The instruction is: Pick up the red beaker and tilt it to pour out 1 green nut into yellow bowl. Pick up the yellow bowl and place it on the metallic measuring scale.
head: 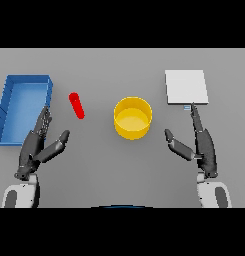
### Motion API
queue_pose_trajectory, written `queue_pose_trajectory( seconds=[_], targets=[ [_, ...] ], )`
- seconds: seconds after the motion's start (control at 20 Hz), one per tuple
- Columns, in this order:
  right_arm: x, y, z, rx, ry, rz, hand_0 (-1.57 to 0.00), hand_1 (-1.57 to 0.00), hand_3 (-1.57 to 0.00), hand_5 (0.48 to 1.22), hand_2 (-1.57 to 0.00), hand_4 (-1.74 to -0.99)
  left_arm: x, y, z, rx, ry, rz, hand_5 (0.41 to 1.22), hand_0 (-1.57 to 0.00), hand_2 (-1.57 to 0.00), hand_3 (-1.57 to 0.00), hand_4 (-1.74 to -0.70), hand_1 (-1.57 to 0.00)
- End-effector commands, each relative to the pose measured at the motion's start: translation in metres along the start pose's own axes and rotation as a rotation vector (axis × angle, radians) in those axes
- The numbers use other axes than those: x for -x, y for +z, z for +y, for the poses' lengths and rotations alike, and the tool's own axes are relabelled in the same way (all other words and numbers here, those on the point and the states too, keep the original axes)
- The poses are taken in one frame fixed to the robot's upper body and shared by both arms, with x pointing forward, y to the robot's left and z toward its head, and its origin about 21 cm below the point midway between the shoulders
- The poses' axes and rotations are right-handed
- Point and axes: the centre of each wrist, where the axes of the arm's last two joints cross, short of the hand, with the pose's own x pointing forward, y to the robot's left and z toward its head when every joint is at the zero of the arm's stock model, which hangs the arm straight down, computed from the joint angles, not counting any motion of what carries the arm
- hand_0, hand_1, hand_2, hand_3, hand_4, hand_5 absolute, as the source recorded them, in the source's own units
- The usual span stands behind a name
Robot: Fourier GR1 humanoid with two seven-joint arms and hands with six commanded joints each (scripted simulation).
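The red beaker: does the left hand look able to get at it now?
Probably yes. The red beaker lies in the open, just ahead of the open left hand, with bare table between; the blue bin stands aside.

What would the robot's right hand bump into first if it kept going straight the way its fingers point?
Probably the flat metallic measuring scale: the right hand points up the table, fingertips already near its front edge. Height above the table is unclear.

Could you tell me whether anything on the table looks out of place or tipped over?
The red beaker seems to stand upright between the blue tray and the yellow bowl. No spill shows. The bowl and the scale look in order.
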Motion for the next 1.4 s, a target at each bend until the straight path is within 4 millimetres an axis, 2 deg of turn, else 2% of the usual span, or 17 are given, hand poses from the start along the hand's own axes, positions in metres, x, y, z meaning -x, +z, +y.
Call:
queue_pose_trajectory(
  seconds=[0.0,0.25,0.3,0.4,0.75,1.0,1.05,1.35],
  targets=[
    [-0.001,0.004,-0.001,-0.004,0.021,-0.001,0.0,0.0,0.0,0.59,0.0,-1.159,-0.001,0.002,0.0,-0.001,-0.009,0.007,0.599,0.0,0.0,0.0,-1.16,0.0],
    [-0.006,0.005,-0.005,-0.002,-0.014,0.002,0.0,0.0,0.0,0.603,0.0,-1.199,-0.005,-0.005,0.001,0.016,-0.059,0.046,0.602,0.0,0.0,0.0,-1.16,0.0],
    [-0.008,0.004,-0.006,-0.008,-0.027,-0.002,0.0,0.0,0.0,0.607,0.0,-1.212,-0.002,-0.009,-0.006,0.027,-0.063,0.053,0.604,0.0,0.0,0.0,-1.16,0.0],
    [-0.006,0.005,-0.006,-0.017,-0.024,-0.004,0.0,0.0,0.0,0.617,0.0,-1.23,0.006,-0.021,-0.016,0.048,-0.066,0.054,0.611,0.0,0.0,0.0,-1.19,0.0],
    [-0.005,0.006,-0.008,-0.031,-0.053,-0.023,0.0,0.0,0.0,0.634,0.0,-1.28,0.022,-0.067,-0.022,0.047,-0.11,0.063,0.65,0.0,0.0,0.0,-1.25,0.0],
    [-0.005,0.007,-0.009,-0.02,-0.033,-0.019,0.0,0.0,0.0,0.635,0.0,-1.267,0.027,-0.092,-0.024,0.044,-0.12,0.064,0.68,0.0,0.0,0.0,-1.28,0.0],
    [-0.005,0.006,-0.013,-0.014,-0.033,-0.017,0.0,0.0,0.0,0.635,0.0,-1.266,0.026,-0.096,-0.025,0.047,-0.118,0.065,0.682,0.0,0.0,0.0,-1.28,0.0],
    [-0.005,0.007,-0.01,-0.022,-0.026,-0.018,0.0,0.0,0.0,0.644,0.0,-1.267,0.031,-0.115,-0.035,0.074,-0.131,0.081,0.686,0.0,0.0,0.0,-1.29,0.0]
  ],
)
